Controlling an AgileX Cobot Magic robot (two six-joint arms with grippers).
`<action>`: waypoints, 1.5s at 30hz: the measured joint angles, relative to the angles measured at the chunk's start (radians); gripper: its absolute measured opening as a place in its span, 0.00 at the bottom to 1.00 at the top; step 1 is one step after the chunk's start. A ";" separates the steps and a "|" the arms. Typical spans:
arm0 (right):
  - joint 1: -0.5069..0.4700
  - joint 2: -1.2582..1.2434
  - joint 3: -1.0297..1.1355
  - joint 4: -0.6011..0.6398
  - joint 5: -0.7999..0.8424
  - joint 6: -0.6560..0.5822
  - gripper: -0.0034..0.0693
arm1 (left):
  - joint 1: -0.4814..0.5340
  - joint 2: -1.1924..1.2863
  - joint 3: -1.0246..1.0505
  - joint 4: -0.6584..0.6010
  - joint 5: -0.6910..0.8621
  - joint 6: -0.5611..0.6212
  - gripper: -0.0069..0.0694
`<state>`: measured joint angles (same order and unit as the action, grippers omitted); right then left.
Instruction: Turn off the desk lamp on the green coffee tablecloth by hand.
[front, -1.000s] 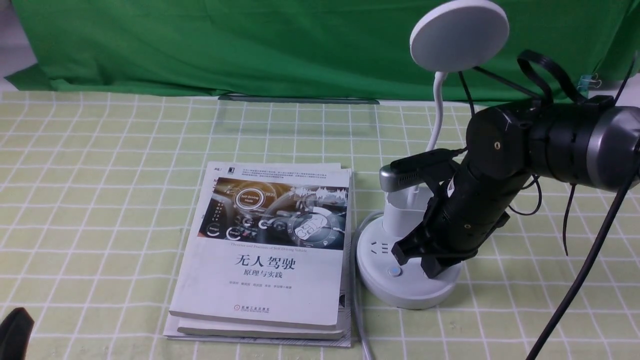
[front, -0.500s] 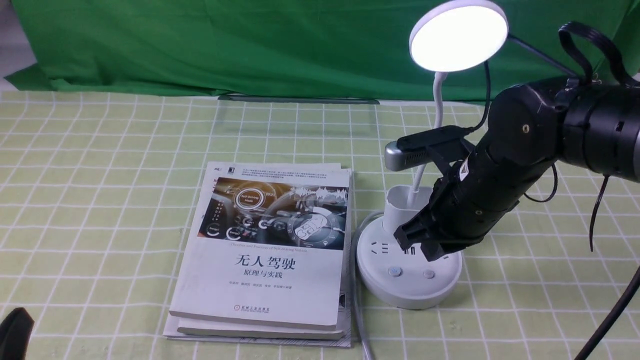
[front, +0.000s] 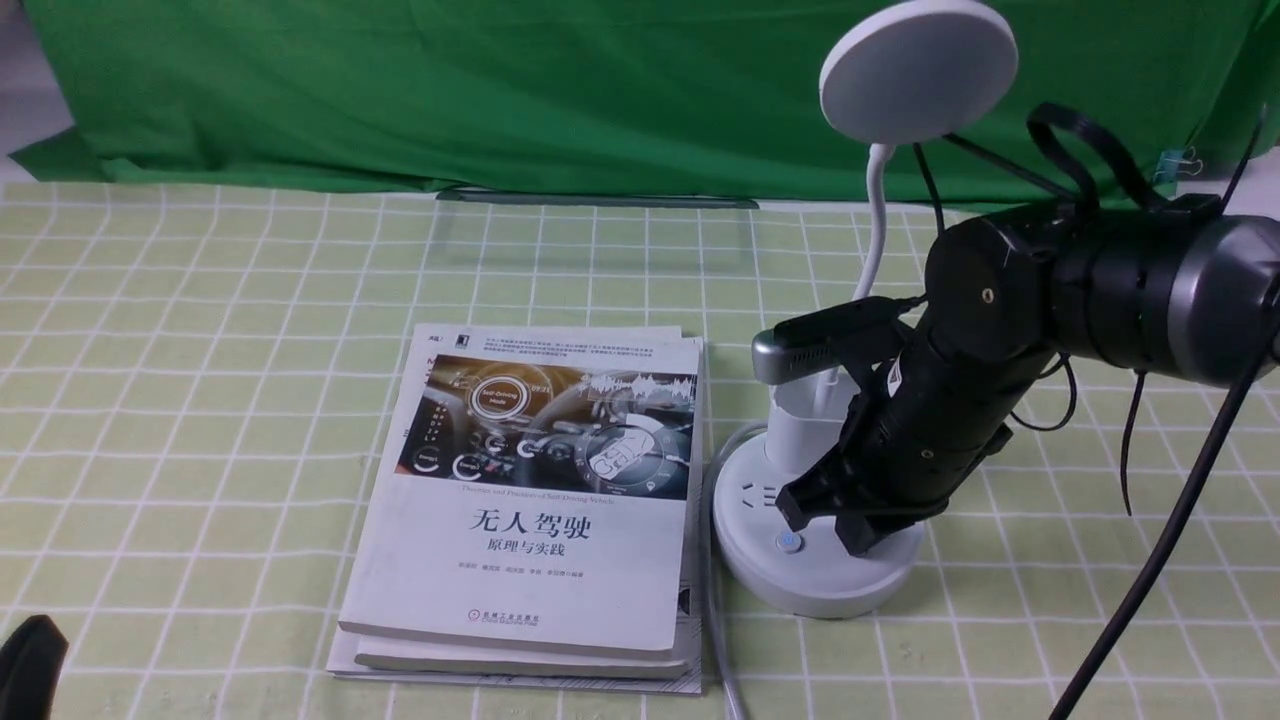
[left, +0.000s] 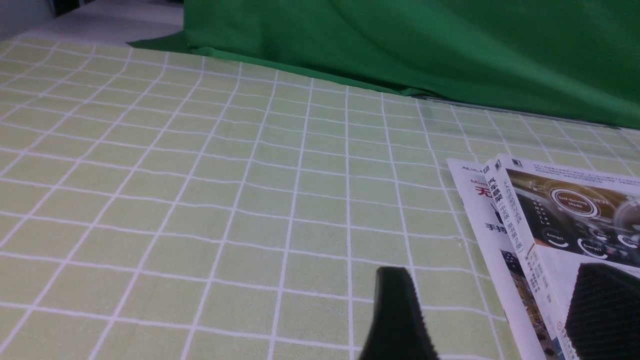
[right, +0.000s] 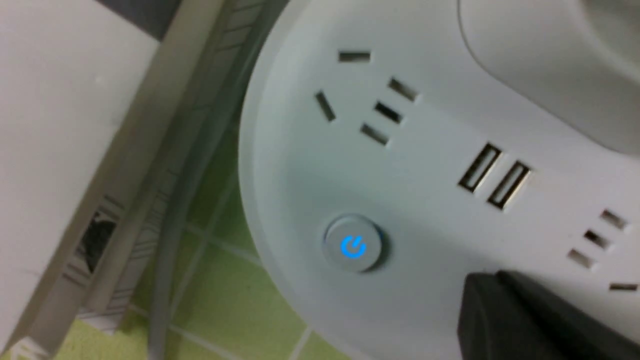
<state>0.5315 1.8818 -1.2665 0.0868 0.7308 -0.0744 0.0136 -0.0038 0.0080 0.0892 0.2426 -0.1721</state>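
Note:
The white desk lamp stands on the green coffee tablecloth (front: 200, 400), and its disc head (front: 918, 70) is dark. Its round base (front: 800, 585) shows sockets and a button with a blue-lit power sign (front: 789, 542). My right gripper (front: 862, 540) is shut, and its tip rests on the base just right of that button, covering the second button. The right wrist view shows the base (right: 425, 165), the lit button (right: 353, 244) and the closed black fingertips (right: 500, 320) on it. My left gripper (left: 492, 280) is open and empty, low at the near left (front: 30, 665).
Stacked books (front: 530, 500) lie just left of the lamp base and also show in the left wrist view (left: 550, 210). The lamp's grey cable (front: 715, 620) runs between the books and the base. A dark green backdrop cloth (front: 500, 90) hangs at the back.
Earlier the lamp head was lit and my right gripper was raised above the base. Now the head is dark and the gripper tip is down on the base.

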 joint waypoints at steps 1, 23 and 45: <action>0.000 -0.002 0.000 0.000 0.000 0.000 0.11 | 0.000 0.000 0.000 0.000 0.000 0.000 0.63; 0.000 0.003 0.005 -0.001 -0.004 0.008 0.11 | 0.000 0.000 0.000 0.000 0.000 0.000 0.63; 0.000 -0.472 0.294 -0.005 0.015 0.032 0.11 | 0.000 0.000 0.000 0.000 0.000 0.000 0.63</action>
<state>0.5315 1.4097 -0.9728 0.0821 0.7460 -0.0425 0.0136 -0.0038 0.0080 0.0892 0.2427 -0.1721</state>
